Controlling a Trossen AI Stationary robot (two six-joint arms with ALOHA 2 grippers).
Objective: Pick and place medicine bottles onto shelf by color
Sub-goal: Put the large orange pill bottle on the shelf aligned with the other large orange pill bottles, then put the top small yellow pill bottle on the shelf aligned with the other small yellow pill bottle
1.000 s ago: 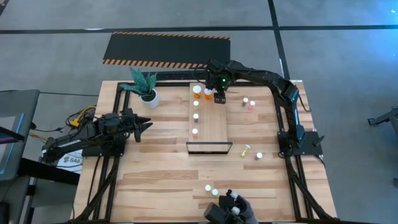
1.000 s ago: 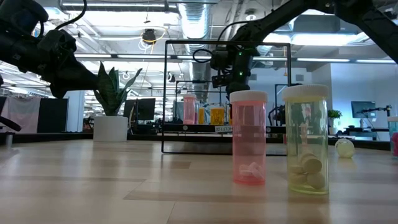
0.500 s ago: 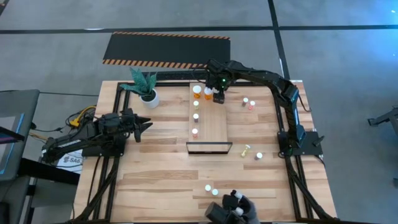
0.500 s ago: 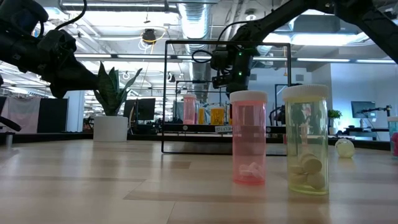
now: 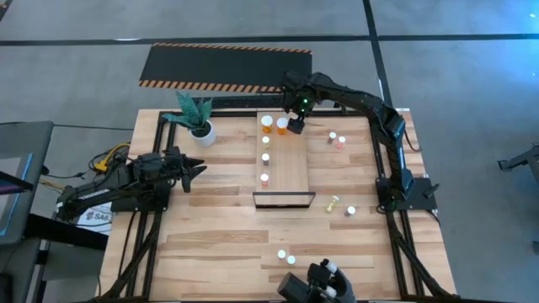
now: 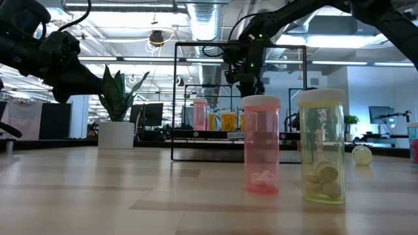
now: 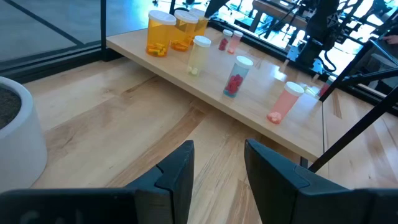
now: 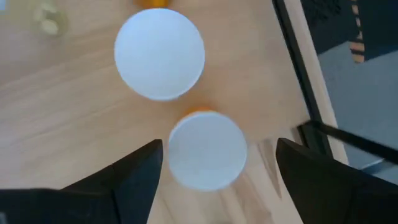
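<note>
The shelf (image 5: 290, 168) lies mid-table with a dark frame (image 5: 284, 199) at its near end. Three orange bottles (image 5: 267, 124) (image 5: 281, 124) stand at its far end and three smaller ones (image 5: 264, 157) along its left side. My right gripper (image 5: 295, 126) hovers open over the shelf's far end. In its wrist view its fingers (image 8: 134, 177) stand either side of one orange bottle's white cap (image 8: 206, 149), apart from it; a second cap (image 8: 160, 53) is beside it. My left gripper (image 5: 195, 168) waits partly open at the table's left, pointing at the shelf (image 7: 261, 118).
Loose bottles stand right of the shelf (image 5: 332, 135) (image 5: 340, 142) (image 5: 350, 210), one lies on its side (image 5: 333, 202), and two stand by the near edge (image 5: 281, 253) (image 6: 261, 143) (image 6: 321, 145). A potted plant (image 5: 199, 118) is at the far left. A black striped mat (image 5: 227, 66) lies beyond the table.
My right gripper has risen a little above the far end of the shelf and rolled about its own axis. The orange bottles stay standing on the shelf.
</note>
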